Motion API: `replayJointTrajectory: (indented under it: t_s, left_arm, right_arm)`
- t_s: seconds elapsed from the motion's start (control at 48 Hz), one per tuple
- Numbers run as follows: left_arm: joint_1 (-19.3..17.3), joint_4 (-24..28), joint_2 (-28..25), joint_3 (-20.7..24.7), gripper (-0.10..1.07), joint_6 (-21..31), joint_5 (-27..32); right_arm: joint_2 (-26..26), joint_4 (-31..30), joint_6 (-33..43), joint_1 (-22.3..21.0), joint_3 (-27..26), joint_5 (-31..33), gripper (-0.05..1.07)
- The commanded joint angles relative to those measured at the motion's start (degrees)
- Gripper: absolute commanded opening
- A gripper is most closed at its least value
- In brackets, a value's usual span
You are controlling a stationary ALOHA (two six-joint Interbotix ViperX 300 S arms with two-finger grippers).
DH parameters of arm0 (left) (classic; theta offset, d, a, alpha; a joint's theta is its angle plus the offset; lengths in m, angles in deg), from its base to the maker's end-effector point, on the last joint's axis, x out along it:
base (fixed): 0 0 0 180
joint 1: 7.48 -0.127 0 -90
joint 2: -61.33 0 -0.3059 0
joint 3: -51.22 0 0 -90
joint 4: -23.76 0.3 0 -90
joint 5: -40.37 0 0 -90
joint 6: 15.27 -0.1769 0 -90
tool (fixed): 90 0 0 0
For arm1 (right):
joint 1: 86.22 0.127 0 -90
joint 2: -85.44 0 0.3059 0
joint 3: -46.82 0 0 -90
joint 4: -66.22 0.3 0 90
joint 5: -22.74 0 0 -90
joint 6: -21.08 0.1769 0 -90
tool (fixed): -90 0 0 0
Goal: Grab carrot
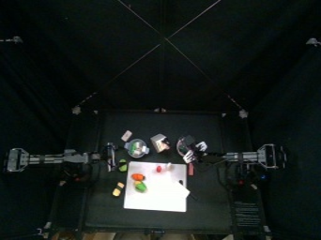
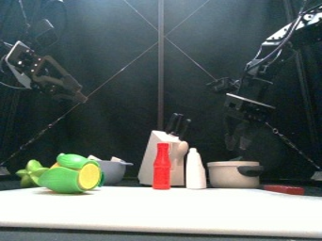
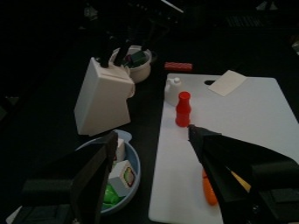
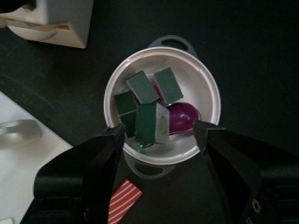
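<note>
Left gripper (image 3: pixel 156 133): jaws wide apart, holding nothing. It hangs at the left edge of the white board (image 3: pixel 239 131), next to the blue-grey bowl (image 3: pixel 131 156), which has green bits in it. Carrot (image 3: pixel 207 187): an orange stick lying on the board just inside that left edge, near the bowl and partly hidden behind one jaw. Open board surface beyond it. Green-and-yellow toy (image 2: pixel 70 176) sits front left. Red bottle (image 3: pixel 183 107) and white bottle (image 3: pixel 173 83) stand upright near the board's back edge. Knife block (image 3: pixel 103 96) stands behind them, off the board. Right gripper (image 4: pixel 162 129): jaws wide apart, holding nothing, above the white pot (image 4: pixel 176 54) at back right, which holds green packets and a purple ball. Flat red piece (image 3: pixel 177 66) lies on the table near the pot.
</note>
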Motion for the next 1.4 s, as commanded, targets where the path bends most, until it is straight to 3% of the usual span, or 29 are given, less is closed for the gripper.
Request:
replayJointTrajectory:
  t_s: [0.0, 0.458, 0.812, 1.062, 1.375]
  left_arm:
    - [-0.2, -0.1, -0.1, 0.5, 0.98, -0.1, 0.2]
    - [1.0, -1.3, -0.1, 0.3, 0.98, 0.0, 9.9]
    - [6.5, -2.1, -0.3, 0.4, 0.98, 0.0, 12.6]
    - [7.3, -2.1, -0.3, 0.3, 0.98, -0.1, 11.7]
    - [6.9, -1.9, -0.3, -0.2, 0.98, -0.2, 11.5]
  right_arm:
    - [-1.6, 0.0, 0.0, 0.2, -1.5, -0.3, 0.94]
    - [0.1, -0.9, -0.2, 11.1, -8.8, -3.9, 0.94]
    - [3.2, -3.9, -0.5, 16.3, -10.5, -11.7, 0.94]
    - [10.3, -11.0, -0.8, 17.9, -16.6, -19.6, 0.94]
    - [21.5, -15.1, -1.0, 17.9, -25.8, -20.2, 0.94]
